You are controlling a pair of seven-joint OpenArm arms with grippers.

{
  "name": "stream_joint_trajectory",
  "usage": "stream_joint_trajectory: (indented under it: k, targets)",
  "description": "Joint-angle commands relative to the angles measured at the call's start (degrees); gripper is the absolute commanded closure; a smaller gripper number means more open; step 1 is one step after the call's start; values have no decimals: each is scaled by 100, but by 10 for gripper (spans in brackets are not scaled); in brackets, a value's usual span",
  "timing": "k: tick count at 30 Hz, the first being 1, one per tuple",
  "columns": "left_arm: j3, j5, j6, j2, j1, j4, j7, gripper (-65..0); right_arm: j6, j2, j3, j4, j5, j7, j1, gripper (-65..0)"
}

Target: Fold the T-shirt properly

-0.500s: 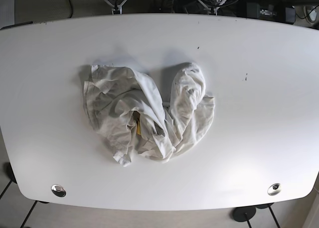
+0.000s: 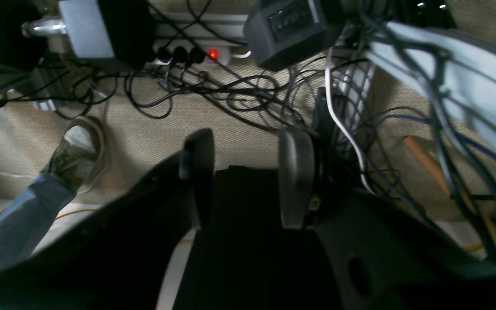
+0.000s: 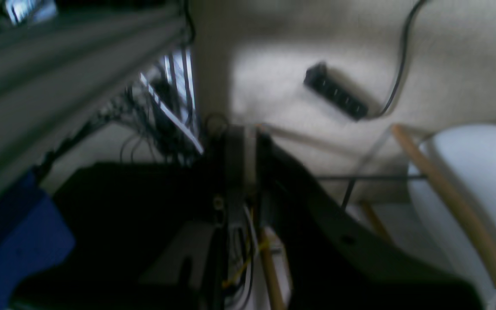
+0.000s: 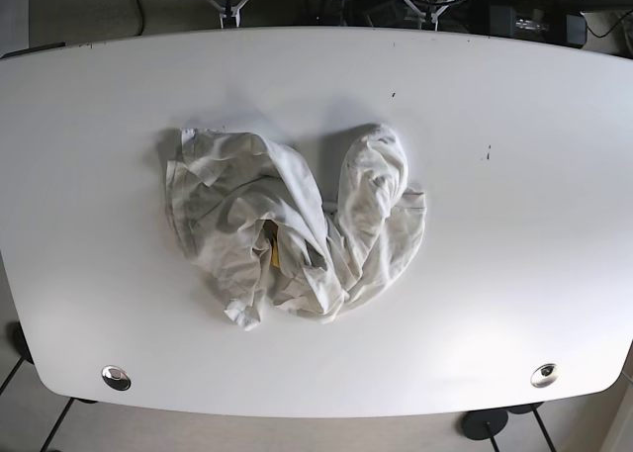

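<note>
The left hand (image 2: 243,172) stood partly open with nothing between its two fingers; below it lay only the floor, a tangle of cables (image 2: 213,92), a power strip (image 2: 196,54) with a red light, and a person's shoe (image 2: 78,150). The right hand (image 3: 241,159) had its fingers pressed together, or very nearly, and gripped nothing; its view was blurred and showed carpet, a black power strip (image 3: 336,97) and the rim of a white chair (image 3: 476,185). Neither wrist camera caught the shirt, and both grippers appeared only at the top edge of the base view, so both seemed parked beyond the far edge of the worktop (image 4: 514,106).

From there the T-shirt (image 4: 292,220) lay out toward the near side, close to the middle of the worktop, crumpled into a heap with two lobes rising toward the far edge and a deep notch between them. Its longer spread ran across the worktop, side to side. The wider lobe sat on the base view's left, the right arm's side, and the narrower lobe on the left arm's side. I judged neither arm clearly nearer; each had a lobe on its own side, and folding had not begun.
</note>
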Motion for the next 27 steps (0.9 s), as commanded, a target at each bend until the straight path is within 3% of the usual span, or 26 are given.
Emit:
stream_joint_trajectory:
  k: [1,5,12,20,23,27]
  targets:
    - [-6,18,19,-33,35,24,-23,-219,-31,14,-4,355,-22,-29,-267,-36]
    - [-15,0,27,-33,413,24,-894,-218,-31,14,-4,733,-22,-2,-654,-36]
    - [-24,0,27,-16,1063,252,-1773,-218,-5,14,-4,1902,13,-2,-1560,-35]
    - [-24,0,36,20,2769,2802,-1826,-218,30,14,-4,3502,13,-29,-2703,-35]
    - [-24,0,36,20,3463,3813,-1826,-218,30,190,-4,4267,39,-37,-3221,-35]
    - [-33,-9,36,11,4237,5044,-1826,-218,30,225,14,5199,39,-2,-3837,-35]
